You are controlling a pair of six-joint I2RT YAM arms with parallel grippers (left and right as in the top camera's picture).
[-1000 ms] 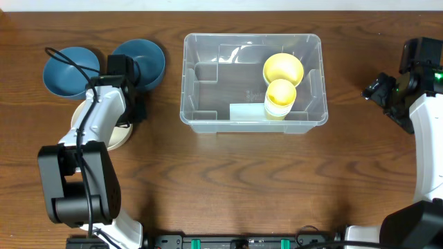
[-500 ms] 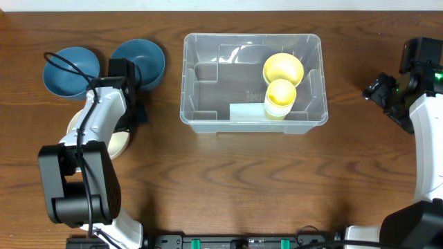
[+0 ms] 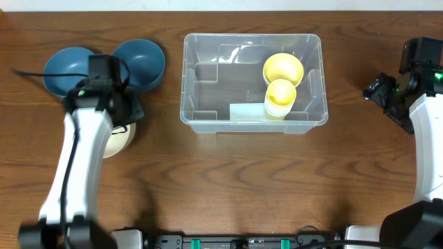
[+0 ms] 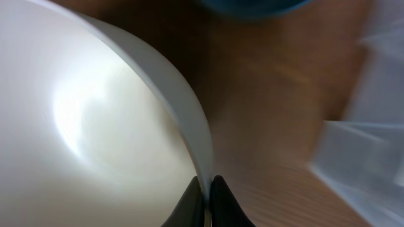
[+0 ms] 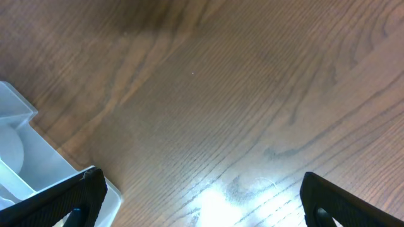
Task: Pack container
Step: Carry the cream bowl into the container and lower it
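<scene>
PINCH AT THE RIM: The left jaws are closed on the thin edge of a white bowl (image 4: 95, 126), one finger inside the wall and one outside. That grip suits a dish too wide to span. From overhead the white bowl sits under the left arm (image 3: 79, 149), on the robot's side of a blue bowl (image 3: 66, 69) and a second blue bowl (image 3: 144, 61), which lie side by side and untouched. The wrist view is blurred, but the white bowl has left the tabletop (image 3: 228, 180).

The container (image 3: 190, 83) stands mid-tabletop towards the far edge, just right of the blue bowls. Inside it, a yellow bowl (image 3: 282, 68) and a yellow cup (image 3: 280, 97) crowd the right half, and a pale flat piece (image 3: 243, 111) lies along the near wall. The left half is bare and is likely where the white bowl is meant to go.

The right jaws stand wide open and hold nothing, hovering over bare wood to the right of the container, whose corner (image 5: 25, 151) shows at the edge of that wrist view. Parked there, the right arm (image 3: 426, 111) seems placed to leave the left a free path to the container.
</scene>
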